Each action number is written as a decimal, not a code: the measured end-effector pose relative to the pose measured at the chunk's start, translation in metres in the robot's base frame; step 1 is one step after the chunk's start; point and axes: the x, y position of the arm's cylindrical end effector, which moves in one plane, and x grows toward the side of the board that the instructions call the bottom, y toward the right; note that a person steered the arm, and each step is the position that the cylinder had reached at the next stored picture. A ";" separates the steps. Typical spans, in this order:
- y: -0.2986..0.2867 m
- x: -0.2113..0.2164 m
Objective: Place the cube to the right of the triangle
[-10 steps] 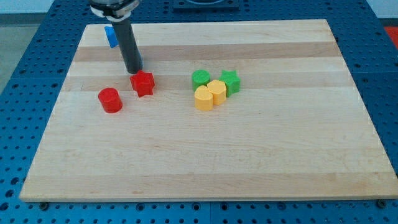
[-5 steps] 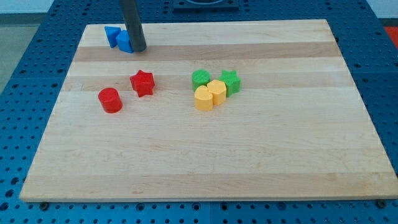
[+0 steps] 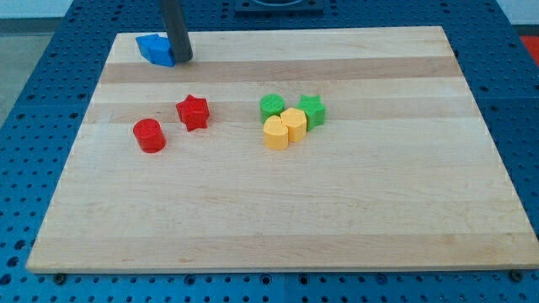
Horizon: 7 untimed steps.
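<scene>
Two blue blocks sit pressed together at the board's top left corner. The blue triangle (image 3: pixel 149 44) is on the left and the blue cube (image 3: pixel 162 54) is on its right, partly hidden by the rod. My tip (image 3: pixel 183 59) is right against the cube's right side.
A red star (image 3: pixel 193 112) and a red cylinder (image 3: pixel 149 135) lie left of centre. A cluster of a green cylinder (image 3: pixel 271 105), a green star (image 3: pixel 312 109), a yellow hexagon (image 3: pixel 294 124) and a yellow block (image 3: pixel 275 133) sits near the middle. The wooden board (image 3: pixel 337 210) ends just above the blue blocks.
My tip has moved up from beside the red star to the blue blocks at the top left. The blue blocks have shifted slightly left and closer together.
</scene>
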 end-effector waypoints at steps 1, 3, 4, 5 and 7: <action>0.000 0.000; 0.000 0.000; 0.000 0.000; 0.011 0.011; 0.054 0.071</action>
